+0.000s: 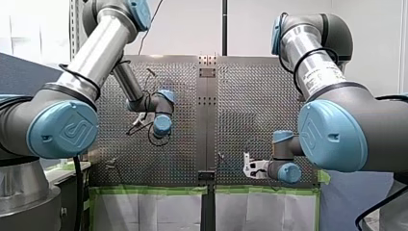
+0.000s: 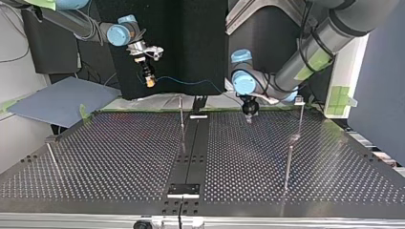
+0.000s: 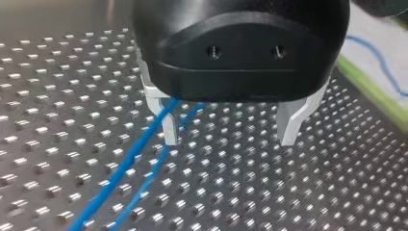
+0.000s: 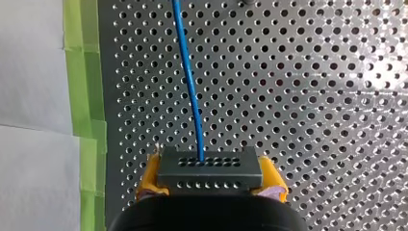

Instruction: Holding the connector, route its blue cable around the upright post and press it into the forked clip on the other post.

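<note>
Finding: the right tool (image 4: pixel 210 179) is clenched on the connector (image 4: pixel 210 166), held above the surface (image 2: pixel 119 157). The blue cable (image 4: pixel 188 82) runs toward the left tool (image 3: pixel 231 130), which stands released, cable beside one finger. Routing judged not yet begun. Next, the cable must pass round the middle post (image 2: pixel 181 114). A farther post (image 2: pixel 288 162) stands well apart; which post carries the forked clip cannot be told.

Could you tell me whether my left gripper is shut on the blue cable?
No: my left gripper stands open, fingers wide apart, and the blue cable merely passes beside one finger.
</note>
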Tool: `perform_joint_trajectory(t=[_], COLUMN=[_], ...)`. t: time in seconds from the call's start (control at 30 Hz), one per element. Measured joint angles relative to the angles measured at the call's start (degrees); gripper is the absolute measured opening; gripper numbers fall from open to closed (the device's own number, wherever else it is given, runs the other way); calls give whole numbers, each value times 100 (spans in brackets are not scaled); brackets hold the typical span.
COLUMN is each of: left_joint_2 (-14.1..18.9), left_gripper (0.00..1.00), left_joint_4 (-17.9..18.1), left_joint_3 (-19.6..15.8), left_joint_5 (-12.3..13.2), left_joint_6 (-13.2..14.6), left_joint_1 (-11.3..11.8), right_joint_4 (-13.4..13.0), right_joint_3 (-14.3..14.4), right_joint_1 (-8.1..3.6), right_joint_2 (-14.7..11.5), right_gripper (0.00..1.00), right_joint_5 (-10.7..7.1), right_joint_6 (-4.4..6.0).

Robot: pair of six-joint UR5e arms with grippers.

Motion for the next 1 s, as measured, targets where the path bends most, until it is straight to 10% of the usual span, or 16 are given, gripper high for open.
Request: perform_joint_trajectory(t=[1.0], left_joint_2=[-869], left_gripper=[99], left_joint_4=[135], left_joint_3=[70], left_joint_5=[32], left_joint_6=[-1], left_joint_1=[-87], right_joint_4=[13], right_joint_3=[0], right_joint_1=[33], right_joint_2=[0], right_gripper=[0], right_joint_5=[-1], right_joint_6=[4])
